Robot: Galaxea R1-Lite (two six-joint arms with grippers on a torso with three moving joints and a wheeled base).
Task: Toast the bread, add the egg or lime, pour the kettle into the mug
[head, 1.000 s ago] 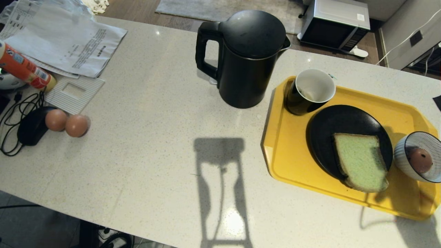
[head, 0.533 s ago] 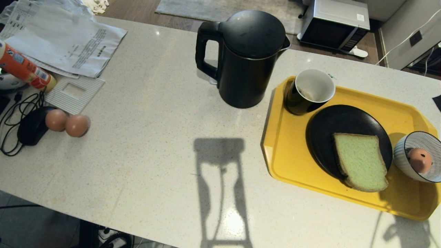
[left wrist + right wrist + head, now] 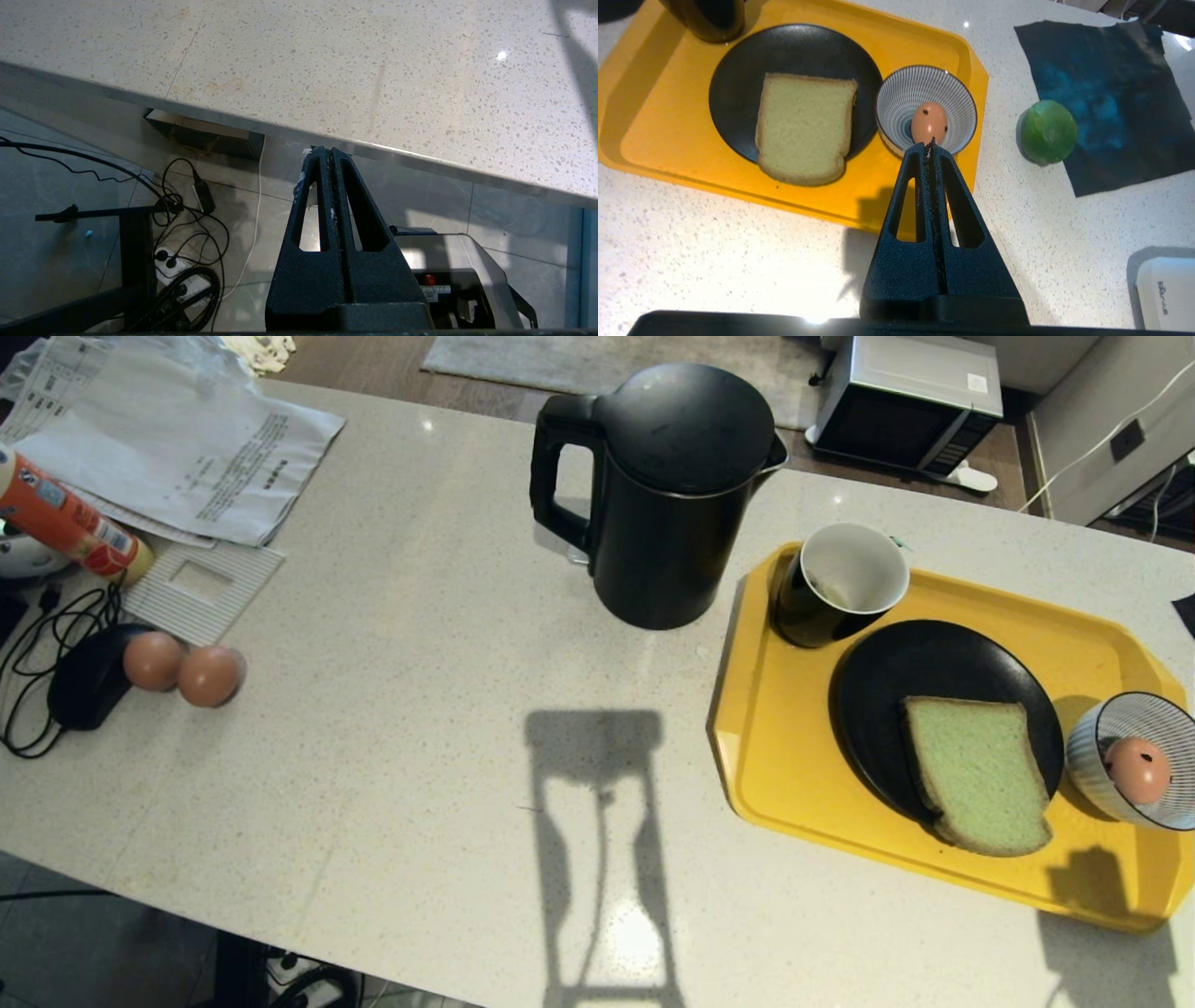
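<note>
Overhead, the head view held much of the table (image 3: 392,784) but neither arm. The kettle (image 3: 667,490) stood upright near the far edge, just beside the yellow tray (image 3: 794,775). On that tray sat the mug (image 3: 840,581), a black plate (image 3: 896,681) carrying the bread (image 3: 976,773), and a striped bowl (image 3: 1083,747) with the egg (image 3: 1137,770) inside. 2 plain eggs (image 3: 182,669) lay touching each other at the robot's left, next to a black mouse (image 3: 84,686), papers (image 3: 177,448) and an orange tube (image 3: 65,518).

Only the right wrist view showed the lime (image 3: 1048,132), resting on the table beyond the tray's end, at the edge of a dark cloth (image 3: 1106,98). It also showed the right claw (image 3: 930,143), clenched and empty, hanging over the tray's near rim with its tips pointing at the bowl; the bowl stood between it and the plate's side. A white appliance corner (image 3: 1164,291) showed nearby.

Only the left wrist view showed the left claw (image 3: 330,153), clenched on nothing, parked just off the table's near edge above a tiled floor (image 3: 60,261) with cables (image 3: 187,219).
</note>
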